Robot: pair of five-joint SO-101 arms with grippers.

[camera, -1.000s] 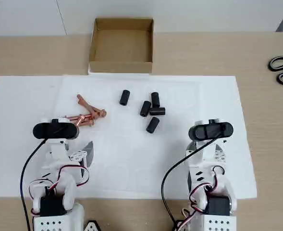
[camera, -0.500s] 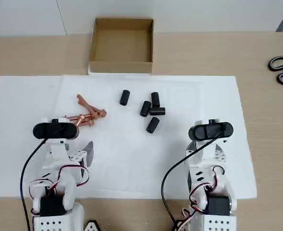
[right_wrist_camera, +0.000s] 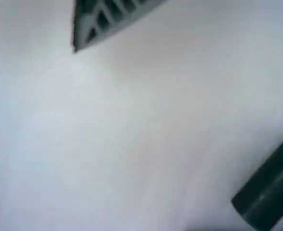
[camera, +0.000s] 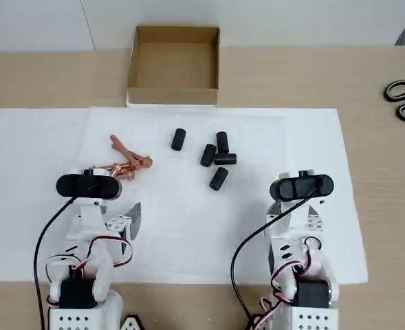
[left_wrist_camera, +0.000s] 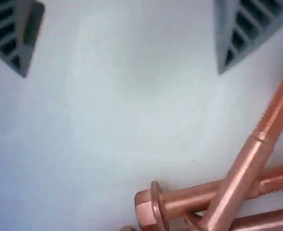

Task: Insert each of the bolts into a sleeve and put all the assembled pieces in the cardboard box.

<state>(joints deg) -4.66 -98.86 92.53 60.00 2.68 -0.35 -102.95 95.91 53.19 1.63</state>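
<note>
1. My left tool is spread wide apart, low over the white sheet.
2. The copper bolts lie in a crossed heap on the sheet just beyond that tool.
3. My right tool hangs close over the sheet near one black sleeve. I cannot tell whether it is apart or together.
4. The five sleeves lie loose mid-sheet, well apart from the bolts.
5. The cardboard box sits open-topped on the table, touching the sheet's far edge.
</note>
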